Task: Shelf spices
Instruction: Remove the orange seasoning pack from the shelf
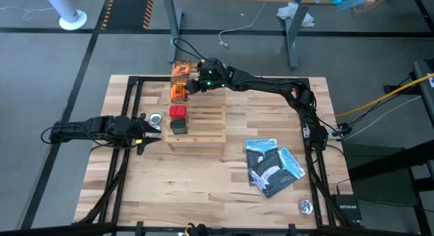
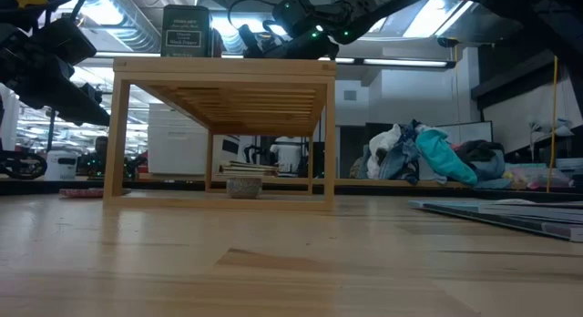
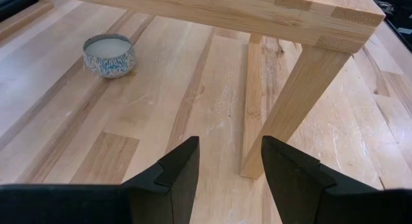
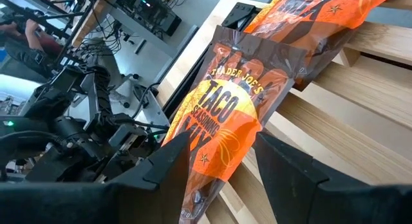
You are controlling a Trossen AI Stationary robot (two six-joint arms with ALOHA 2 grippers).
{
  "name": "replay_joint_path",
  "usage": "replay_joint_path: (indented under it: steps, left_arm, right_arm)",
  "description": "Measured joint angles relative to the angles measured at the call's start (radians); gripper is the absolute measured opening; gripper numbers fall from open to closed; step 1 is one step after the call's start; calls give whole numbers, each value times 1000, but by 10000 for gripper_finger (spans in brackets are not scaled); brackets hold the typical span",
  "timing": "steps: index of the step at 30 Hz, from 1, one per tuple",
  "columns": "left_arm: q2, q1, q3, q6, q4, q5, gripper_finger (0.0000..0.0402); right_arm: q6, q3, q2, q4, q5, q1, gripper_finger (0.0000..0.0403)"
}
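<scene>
An orange taco seasoning packet [image 4: 222, 121] lies on the shelf by the half-open, empty right hand [image 1: 194, 85]; it is already behind the red box [image 1: 178, 112]. The left hand [image 1: 150, 135] waits half-open, empty.

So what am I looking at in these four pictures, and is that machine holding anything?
Two dark robot arms work at a wooden table. One picture looks down from above, one looks level across the tabletop, and two come from cameras on the arms' wrists. A slatted wooden shelf carries a red box, a dark grey box and orange packets. The right end effector is part open and empty, just by a taco seasoning packet. The left end effector is open and empty, beside a small tin. Two booklets lie nearby.
</scene>
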Motion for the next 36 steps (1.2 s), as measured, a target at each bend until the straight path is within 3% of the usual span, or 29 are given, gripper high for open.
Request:
replay_joint_path:
  steps: [36]
  left_arm:
    - [0, 0, 0, 3, 9, -10, 162]
  right_arm:
    - [-13, 0, -2, 1, 1, 1, 182]
